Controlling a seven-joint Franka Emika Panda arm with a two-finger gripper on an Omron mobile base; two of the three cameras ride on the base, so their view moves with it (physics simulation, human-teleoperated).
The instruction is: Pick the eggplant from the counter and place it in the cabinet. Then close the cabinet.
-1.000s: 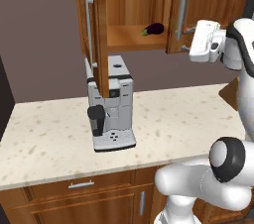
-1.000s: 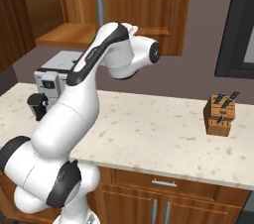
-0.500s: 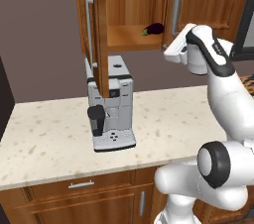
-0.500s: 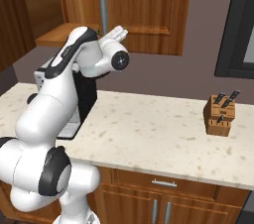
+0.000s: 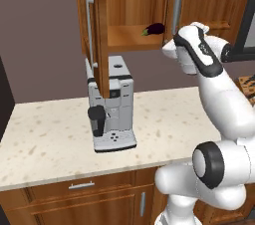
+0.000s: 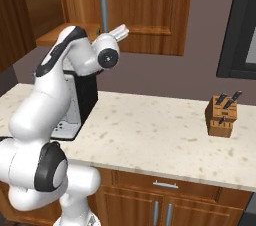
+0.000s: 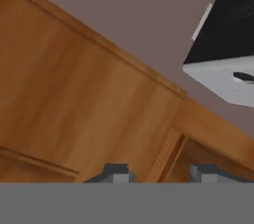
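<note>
Since the eggplant (image 5: 155,29) already lies on the shelf inside the cabinet (image 5: 130,10), the placing looks done; closing is left. The left door (image 5: 98,30) stands wide open, edge-on above the coffee machine (image 5: 111,110). The gripper (image 7: 161,172) faces the cabinet wood, its fingers (image 7: 116,172) apart and empty.

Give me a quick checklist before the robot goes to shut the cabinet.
1. Eggplant on the cabinet shelf: ok.
2. Gripper carrying nothing: ok, fingertips apart with nothing between them.
3. Gripper clear of the opening: ok, it faces the outside of the right door.
4. Left door closed: not ok, it swings wide open above the coffee machine.
5. Right door closed: ok, it sits shut.
6. Gripper touching the door: cannot tell.
</note>
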